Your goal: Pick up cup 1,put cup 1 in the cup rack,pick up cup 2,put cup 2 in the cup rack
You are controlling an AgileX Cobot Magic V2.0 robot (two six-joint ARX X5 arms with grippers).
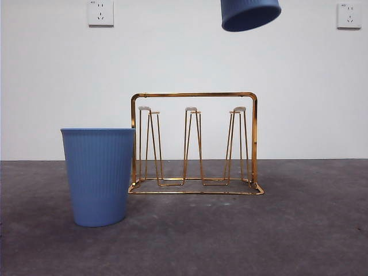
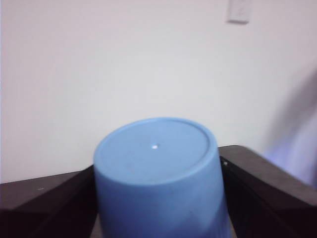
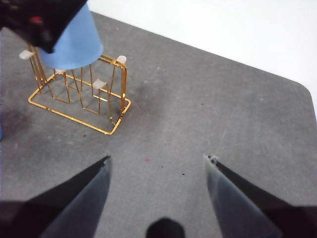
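Left gripper: jaws clamped on blue cup, held high above the cup rack.
Right gripper: jaws spread wide, empty, over table.
Second blue cup: upright, just beside the rack.

no legible text, label, brand, number or sign in any view. the two wall sockets each carry a small dark mark at the top edge, too small to read. the held cup, the standing cup and the cup rack bear no markings.
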